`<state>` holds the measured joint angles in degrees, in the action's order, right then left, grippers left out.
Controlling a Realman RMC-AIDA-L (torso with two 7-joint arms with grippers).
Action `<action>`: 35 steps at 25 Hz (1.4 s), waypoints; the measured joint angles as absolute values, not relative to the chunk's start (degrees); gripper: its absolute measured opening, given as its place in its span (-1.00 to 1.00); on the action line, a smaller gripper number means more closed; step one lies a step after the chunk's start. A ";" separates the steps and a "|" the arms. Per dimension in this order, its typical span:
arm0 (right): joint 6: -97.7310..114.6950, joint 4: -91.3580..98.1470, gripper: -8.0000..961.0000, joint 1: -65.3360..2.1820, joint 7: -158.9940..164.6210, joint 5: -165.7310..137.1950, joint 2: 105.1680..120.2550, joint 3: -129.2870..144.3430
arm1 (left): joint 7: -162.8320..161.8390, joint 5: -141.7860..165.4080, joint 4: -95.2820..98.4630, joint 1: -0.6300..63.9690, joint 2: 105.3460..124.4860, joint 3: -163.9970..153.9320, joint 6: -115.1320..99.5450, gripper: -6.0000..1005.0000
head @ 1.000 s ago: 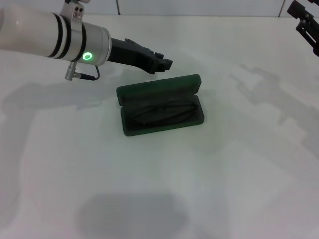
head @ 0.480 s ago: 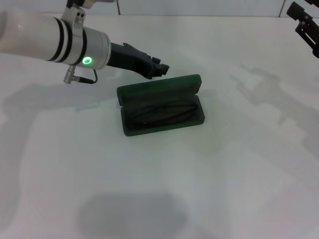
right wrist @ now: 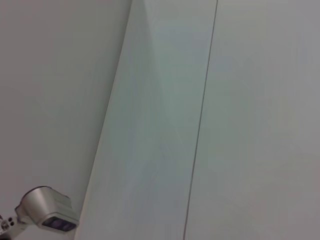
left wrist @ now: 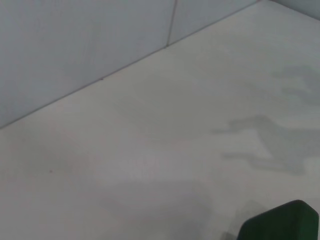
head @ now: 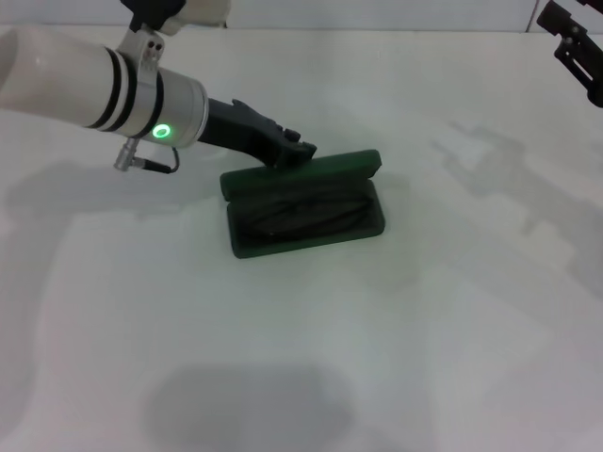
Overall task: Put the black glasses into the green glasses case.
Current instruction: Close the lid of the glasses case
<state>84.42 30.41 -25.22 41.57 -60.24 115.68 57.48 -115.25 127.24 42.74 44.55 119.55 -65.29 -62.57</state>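
The green glasses case [head: 306, 218] lies on the white table near the middle of the head view. Its lid [head: 311, 169] is tipped forward, partly lowered over the base. The black glasses [head: 301, 213] lie inside the case as a dark shape. My left gripper [head: 294, 151] is at the back edge of the lid, touching it from behind. A corner of the green case [left wrist: 282, 222] shows in the left wrist view. My right gripper [head: 573, 47] is parked high at the far right edge.
The white table [head: 377, 358] stretches around the case. A grey wall runs along the back in the left wrist view [left wrist: 75, 50]. The right wrist view shows only wall panels and a small metal fitting [right wrist: 45, 215].
My left gripper has moved down and forward onto the back of the lid. The lid has tipped forward from standing upright to partly lowered over the glasses.
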 joint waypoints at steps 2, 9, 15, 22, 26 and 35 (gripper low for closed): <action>84.24 30.41 -0.23 -25.22 41.57 -60.26 115.66 57.42 | -114.69 127.44 43.67 43.68 119.59 -65.43 -63.23 -0.43; 83.87 30.61 -0.23 -25.27 41.57 -60.01 115.54 57.30 | -114.15 127.58 46.35 41.13 119.70 -69.73 -63.42 -0.43; 82.66 30.58 -0.22 -25.54 41.57 -60.04 115.56 57.30 | -113.79 127.63 47.03 40.33 119.79 -72.71 -63.45 -0.43; 82.49 30.42 -0.22 -25.74 41.19 -60.16 115.57 57.33 | -112.84 124.07 49.80 38.78 119.78 -72.41 -63.36 -0.43; 82.42 30.42 -0.22 -25.75 40.77 -61.04 115.57 57.77 | -111.93 121.24 52.52 37.07 119.67 -72.23 -63.19 -0.41; 75.95 36.25 -0.21 -30.72 54.37 -79.14 115.52 64.36 | -98.33 97.36 53.32 30.97 119.73 -64.15 -63.08 -0.35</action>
<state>75.95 36.25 -30.72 54.37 -79.14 115.52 64.36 -98.33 97.36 53.32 30.97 119.73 -64.15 -63.08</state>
